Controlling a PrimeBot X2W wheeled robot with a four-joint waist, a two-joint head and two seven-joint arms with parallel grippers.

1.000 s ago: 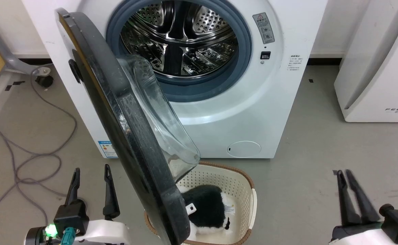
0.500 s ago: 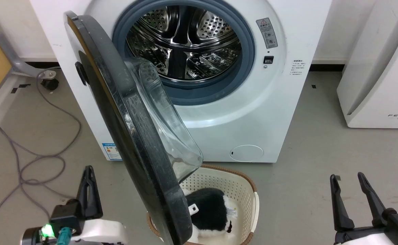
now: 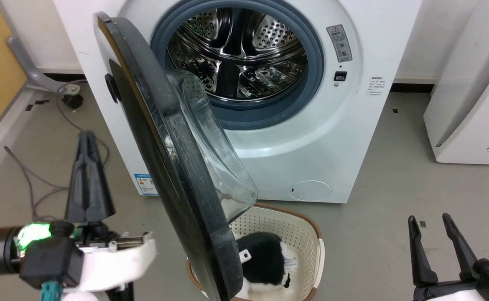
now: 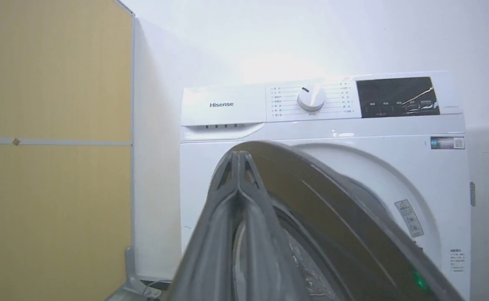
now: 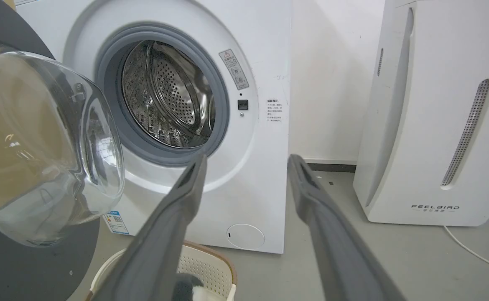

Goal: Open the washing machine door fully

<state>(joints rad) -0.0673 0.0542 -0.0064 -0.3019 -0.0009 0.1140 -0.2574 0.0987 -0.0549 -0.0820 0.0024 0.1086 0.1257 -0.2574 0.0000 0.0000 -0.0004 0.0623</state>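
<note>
A white plastic basket with small holes and a brown rim (image 3: 288,232) stands on the grey floor (image 3: 395,167), just in front of the big white washing machine (image 3: 336,138). A fluffy black and white toy (image 3: 265,259) lies in the basket. The bottom of the head view cuts off the basket's near side. The door hides the basket's left side.

Inside the machine, the shiny steel drum with many holes (image 3: 236,50) shows its own bare walls. The big round black washing machine door with a clear glass bowl (image 3: 169,167) stands partly swung out from the machine's left side. Its lower edge hangs over the basket.

The left gripper (image 3: 86,138) is beside the door's outer face and looks blurry. Its two fingers are pressed together, holding nothing. The right gripper (image 3: 429,217) is low above the floor's right side, fingers spread wide, holding nothing.
</note>
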